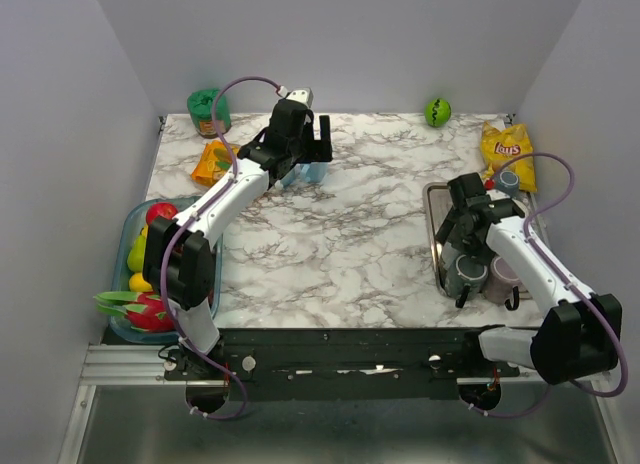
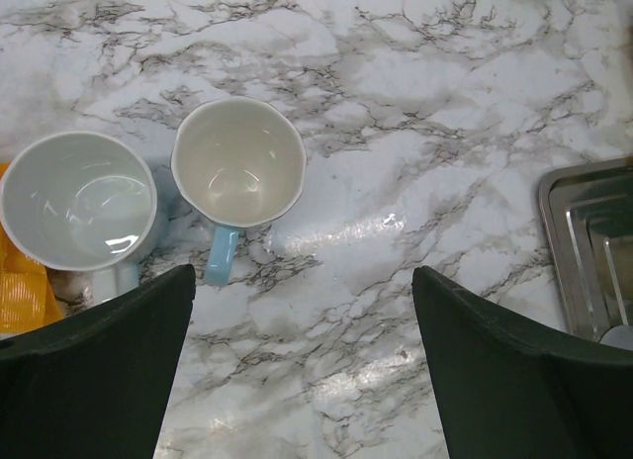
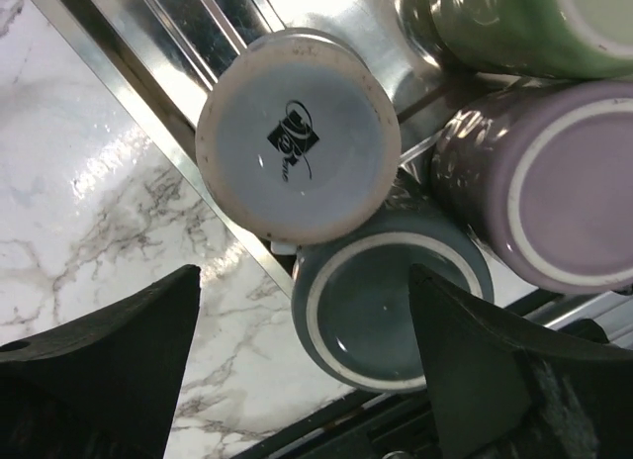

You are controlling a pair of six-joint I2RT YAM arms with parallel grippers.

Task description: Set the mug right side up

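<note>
Four upside-down mugs [image 3: 297,137] just beneath the spread right hand [image 3: 304,291]

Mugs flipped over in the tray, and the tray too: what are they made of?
The pale mug and the grey mug look like glazed ceramic: the colour is smooth and shiny, with a pale, duller ring around each base. The tray looks like bare shiny metal, probably stainless steel: it mirrors the light and has pressed ridges.

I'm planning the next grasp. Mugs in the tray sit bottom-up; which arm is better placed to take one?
Right. The right gripper, open, hangs over the bottom-up mugs in the tray; the left gripper is far off over two upright mugs.
</note>
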